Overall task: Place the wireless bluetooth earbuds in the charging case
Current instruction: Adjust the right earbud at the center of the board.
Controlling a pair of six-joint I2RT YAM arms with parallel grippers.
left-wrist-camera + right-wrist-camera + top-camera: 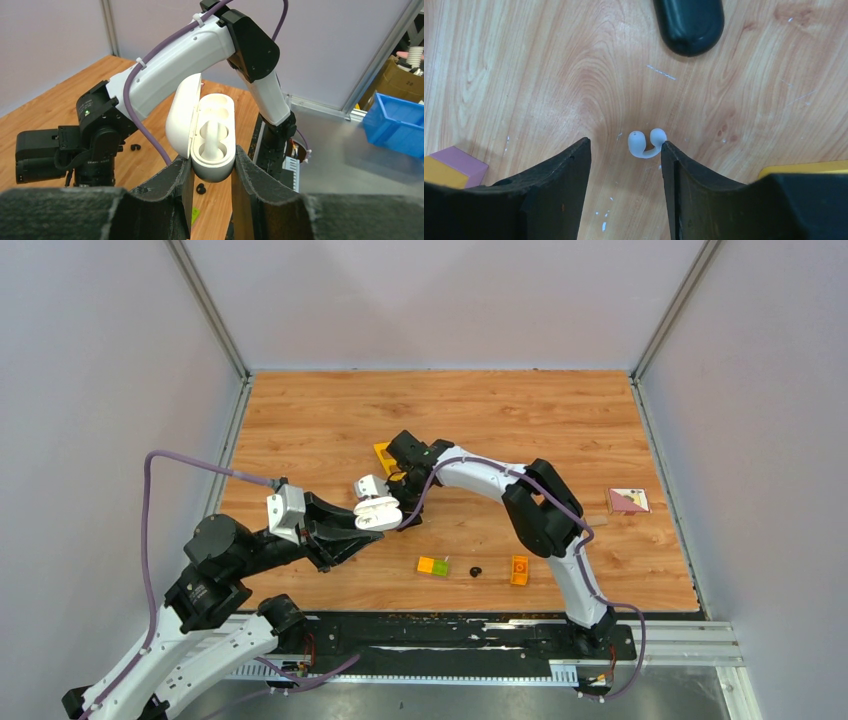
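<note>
My left gripper [368,524] is shut on the white oval charging case [378,508] and holds it above the table. In the left wrist view, the case [212,150] sits between the fingers [210,170] with its lid open, and one white earbud [214,136] lies in it. My right gripper [402,472] points down at the table just behind the case. In the right wrist view it is open [625,147]. A white earbud [644,145] lies on the wood at its fingertips, touching the right finger. A black earbud [475,571] lies on the table; black buds also show in the left wrist view [201,188] [134,147].
A yellow-green and orange brick [433,566] and an orange brick [519,569] lie near the front. A yellow frame [384,455] lies by my right gripper. A pink and white card [628,501] lies at the right. A black rounded object [691,22] shows beyond the white earbud.
</note>
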